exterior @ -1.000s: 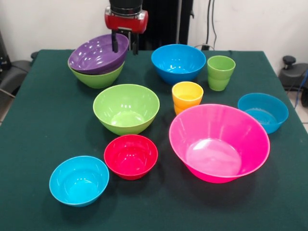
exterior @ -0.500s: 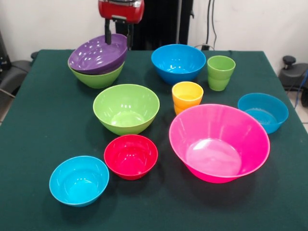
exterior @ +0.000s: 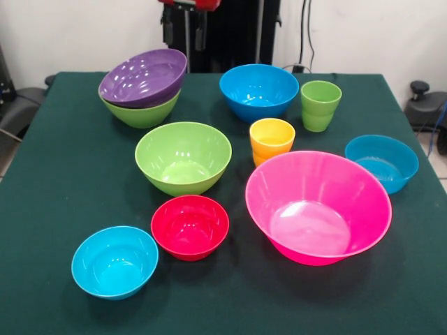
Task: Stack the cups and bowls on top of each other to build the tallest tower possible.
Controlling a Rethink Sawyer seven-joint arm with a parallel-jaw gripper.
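The purple bowl (exterior: 143, 77) lies tilted inside a lime green bowl (exterior: 143, 114) at the far left; this pair is the tower. My gripper (exterior: 184, 35) hangs above and just behind it at the top edge, open and empty, with its fingers (exterior: 200, 36) apart. A second lime green bowl (exterior: 183, 157) stands mid-table. The yellow-orange cup (exterior: 272, 139) and light green cup (exterior: 320, 105) stand upright to its right. The huge pink bowl (exterior: 318, 206), a large blue bowl (exterior: 258, 91), a blue bowl (exterior: 381, 162), the red bowl (exterior: 190, 227) and the cyan bowl (exterior: 114, 262) stand apart.
The dark green table cloth (exterior: 56, 181) covers the whole table. The black pedestal (exterior: 230, 35) stands behind the far edge. Cables hang on the wall at the back right, and dark equipment (exterior: 426, 105) sits beside the table's right edge.
My gripper has risen from the purple bowl's rim to the top edge and shifted slightly right. The purple bowl stays in the lime green bowl. Nothing else has moved.
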